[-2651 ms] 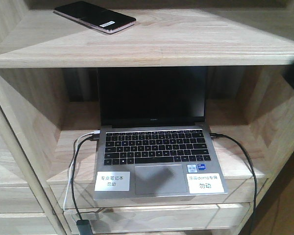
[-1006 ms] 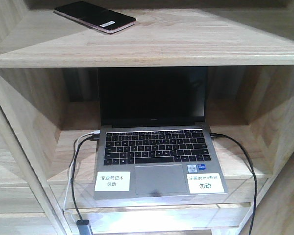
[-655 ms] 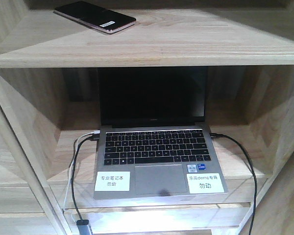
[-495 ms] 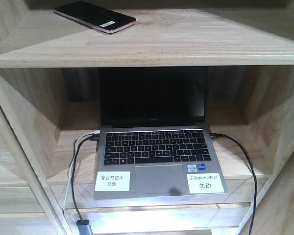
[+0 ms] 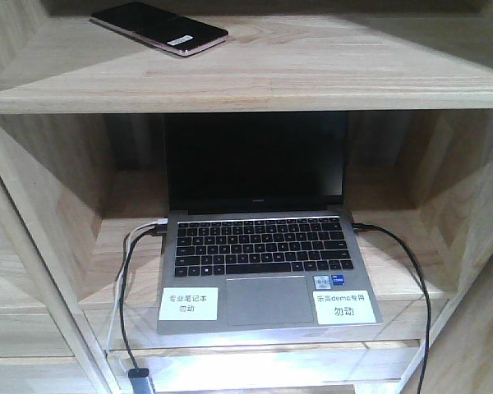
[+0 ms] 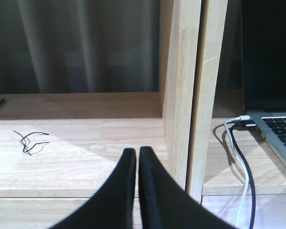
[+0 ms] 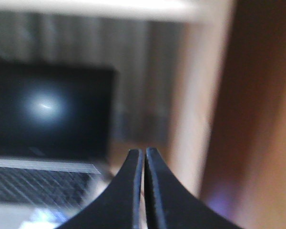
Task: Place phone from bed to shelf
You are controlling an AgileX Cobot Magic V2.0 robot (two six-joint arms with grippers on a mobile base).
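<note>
The glossy black phone [image 5: 158, 27], with a white sticker and a pinkish rim, lies flat on the top board of the pale wooden shelf [image 5: 312, 74], at its back left. No gripper touches it. The bed is out of view. My left gripper [image 6: 137, 152] is shut with nothing in it, low over a plank left of a shelf upright [image 6: 181, 86]. My right gripper [image 7: 144, 153] is shut and empty too, near the right side of the laptop compartment; its view is blurred. Neither gripper shows in the front view.
An open silver laptop [image 5: 263, 271] with black keys and two white labels fills the middle compartment, also seen as the laptop [image 7: 47, 143]. Black and white cables [image 5: 127, 304] hang from its sides over the shelf's front edge. A small tangle of wire [image 6: 31, 141] lies on the left plank.
A dark arm part at the right edge of the front view has withdrawn out of sight, and its shadow on the laptop's touchpad has gone. The phone has not moved.
</note>
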